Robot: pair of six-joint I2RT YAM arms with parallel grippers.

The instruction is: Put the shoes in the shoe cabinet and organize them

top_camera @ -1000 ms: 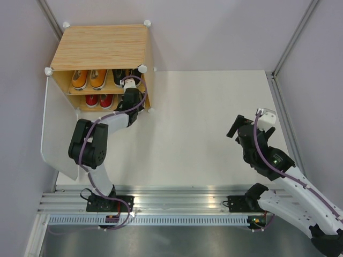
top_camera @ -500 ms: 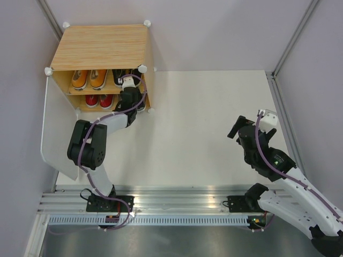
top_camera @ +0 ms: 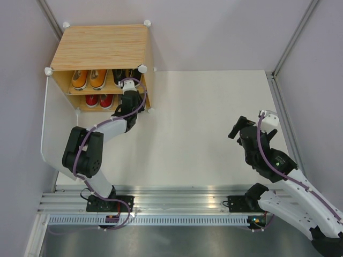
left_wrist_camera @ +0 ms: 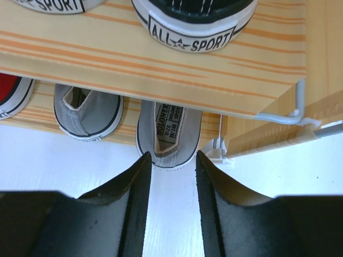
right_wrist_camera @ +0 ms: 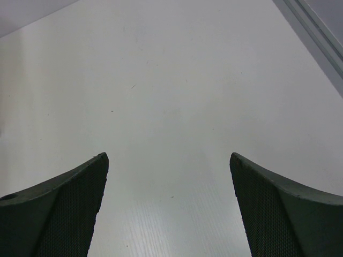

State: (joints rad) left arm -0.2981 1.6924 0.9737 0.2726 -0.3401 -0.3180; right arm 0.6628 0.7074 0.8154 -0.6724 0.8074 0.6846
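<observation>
The shoe cabinet [top_camera: 102,47] stands at the far left with its front open. The upper shelf holds an orange pair [top_camera: 88,79] and black shoes [top_camera: 119,75]. A red pair [top_camera: 99,100] sits below. My left gripper [top_camera: 130,92] reaches to the cabinet's lower right. In the left wrist view two grey shoes rest under the shelf [left_wrist_camera: 107,64]. One grey shoe [left_wrist_camera: 88,112] lies to the left. The other grey shoe [left_wrist_camera: 170,134] has its heel just between the tips of my open left gripper [left_wrist_camera: 172,155]. My right gripper [top_camera: 238,128] hangs open over bare table [right_wrist_camera: 169,155].
The cabinet's white door panel [top_camera: 51,134] swings open toward the near left, beside the left arm's elbow. A black shoe's heel [left_wrist_camera: 193,21] sits back from the shelf edge above the left gripper. A metal frame post [top_camera: 292,37] rises at the far right.
My left gripper has opened by the grey shoe in the lower compartment. Its elbow has dropped toward me. The right arm has barely shifted.
</observation>
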